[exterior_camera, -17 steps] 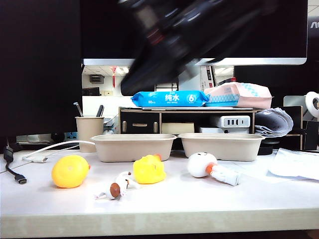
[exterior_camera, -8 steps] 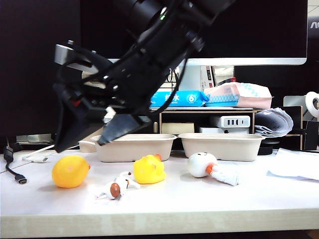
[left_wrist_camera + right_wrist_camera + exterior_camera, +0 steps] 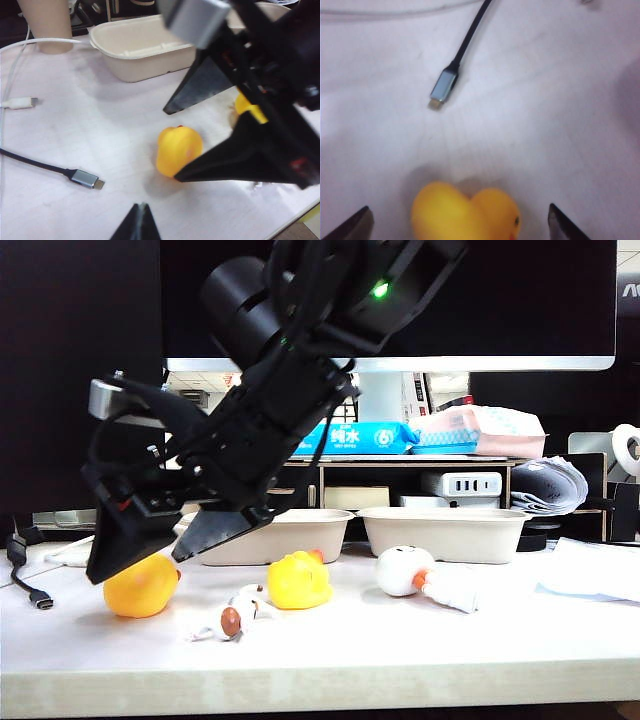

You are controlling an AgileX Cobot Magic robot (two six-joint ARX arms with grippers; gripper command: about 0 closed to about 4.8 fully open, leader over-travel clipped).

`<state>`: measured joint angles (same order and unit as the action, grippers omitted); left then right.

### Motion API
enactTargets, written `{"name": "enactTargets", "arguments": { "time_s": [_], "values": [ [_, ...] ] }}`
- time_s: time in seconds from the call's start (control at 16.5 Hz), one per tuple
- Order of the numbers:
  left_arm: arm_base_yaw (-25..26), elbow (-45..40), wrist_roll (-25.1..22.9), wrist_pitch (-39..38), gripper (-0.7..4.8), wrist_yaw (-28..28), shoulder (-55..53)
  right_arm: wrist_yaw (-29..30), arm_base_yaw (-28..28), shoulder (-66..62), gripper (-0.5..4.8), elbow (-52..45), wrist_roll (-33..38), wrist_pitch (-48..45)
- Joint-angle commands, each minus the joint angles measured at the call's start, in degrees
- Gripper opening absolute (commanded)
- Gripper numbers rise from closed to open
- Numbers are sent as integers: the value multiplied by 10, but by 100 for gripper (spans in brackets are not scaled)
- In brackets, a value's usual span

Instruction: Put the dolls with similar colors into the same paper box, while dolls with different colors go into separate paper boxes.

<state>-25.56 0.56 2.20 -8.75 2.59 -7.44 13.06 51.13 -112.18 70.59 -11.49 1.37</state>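
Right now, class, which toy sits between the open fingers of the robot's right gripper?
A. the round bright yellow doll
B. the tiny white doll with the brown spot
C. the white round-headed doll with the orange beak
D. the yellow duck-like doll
A: the right gripper, reaching across to the table's left side, straddles the round bright yellow doll with jaws spread wide; the right wrist view shows it between both fingertips.

ext: table-level, frontal | wrists: close, downward | shared: round yellow doll (image 3: pixel 140 588)

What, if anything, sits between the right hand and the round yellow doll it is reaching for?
Nothing visible. The right hand is open, its fingers either side of the round yellow doll with only bare table between. The USB cable plug lies clear beyond the doll.
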Motion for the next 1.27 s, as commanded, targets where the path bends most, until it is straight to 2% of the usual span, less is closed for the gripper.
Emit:
{"name": "enactTargets", "arguments": {
  "time_s": [0.06,0.18,0.24,0.36,0.42,0.97,1.15,1.27],
  "values": [
    [0,0,-2,7,-5,2,0,1,0,-20,479,9,-2,-6],
    [0,0,-2,7,-5,2,0,-1,0,-36,450,9,-1,4],
    [0,0,-2,7,-5,2,0,-1,0,-40,403,9,-1,5],
    [0,0,-2,6,-5,2,3,-2,0,-40,252,9,-1,3],
    [0,0,-2,6,-5,2,5,-2,0,-40,153,10,-1,1],
    [0,0,-2,6,-5,2,12,-13,-3,-36,148,55,0,9],
    [0,0,-2,5,-5,2,76,-29,-17,-31,148,97,-1,35],
    [3,0,-2,23,-5,2,72,-33,-32,-31,148,114,-2,35]
  ]
}}
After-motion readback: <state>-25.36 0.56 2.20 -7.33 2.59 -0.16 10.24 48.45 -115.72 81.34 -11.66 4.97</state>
